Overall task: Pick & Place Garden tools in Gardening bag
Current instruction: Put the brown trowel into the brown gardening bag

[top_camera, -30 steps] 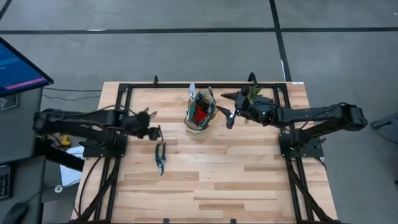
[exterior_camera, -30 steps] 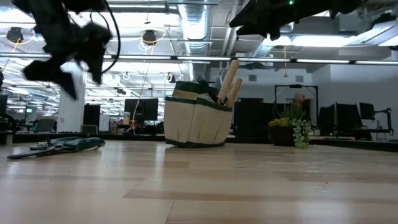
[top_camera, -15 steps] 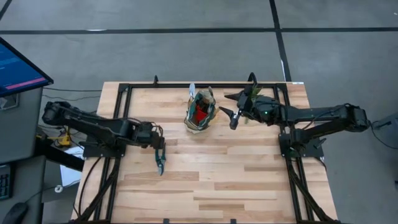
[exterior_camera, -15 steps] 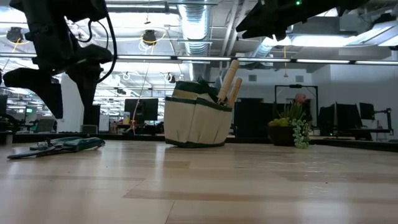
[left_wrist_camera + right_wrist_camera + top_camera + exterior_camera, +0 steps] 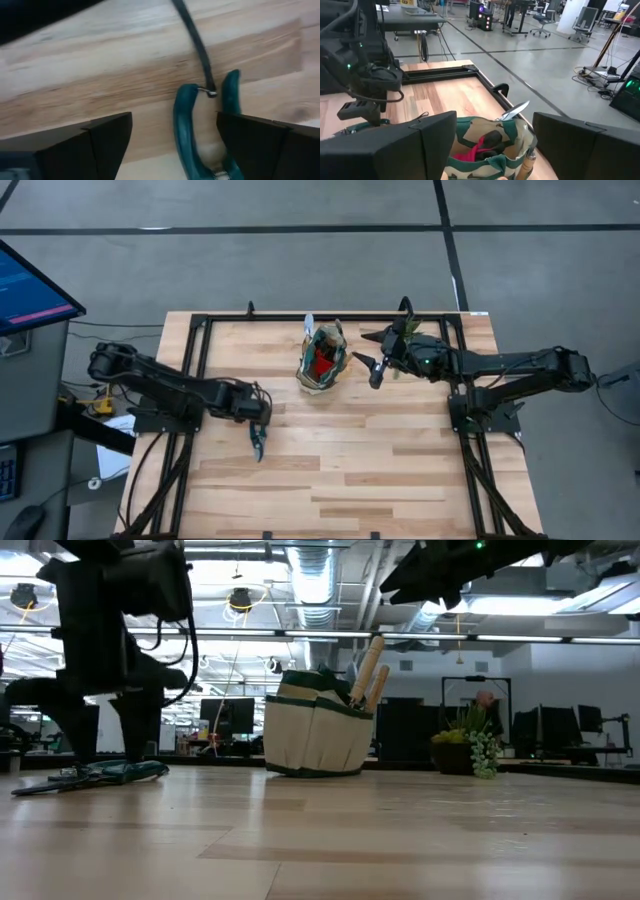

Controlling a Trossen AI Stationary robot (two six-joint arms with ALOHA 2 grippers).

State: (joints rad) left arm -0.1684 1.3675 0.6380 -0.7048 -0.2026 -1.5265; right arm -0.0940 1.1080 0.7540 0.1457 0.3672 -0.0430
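Observation:
The pruning shears (image 5: pixel 258 442), with teal handles and dark blades, lie flat on the table left of centre; they also show in the low view (image 5: pixel 95 776). My left gripper (image 5: pixel 258 420) is open and low over them. Its two fingers stand on either side of the handles (image 5: pixel 186 125), and I see no touch. The gardening bag (image 5: pixel 322 362), green and cream, stands upright at the far middle. It holds two wooden-handled tools (image 5: pixel 368 665), a silver blade (image 5: pixel 517 110) and a red piece (image 5: pixel 470 152). My right gripper (image 5: pixel 370 358) is open and empty, raised just right of the bag.
A small potted green plant (image 5: pixel 410 330) stands at the far right, under my right arm; it also shows in the low view (image 5: pixel 470 745). A black frame (image 5: pixel 200 330) runs along the table's far, left and right edges. Bare wood (image 5: pixel 350 470) lies toward the near edge.
My left gripper has come down from well above the table and gone toward the near edge. It now stands low over the shears with its open fingers either side of the handles. The shears have not moved.

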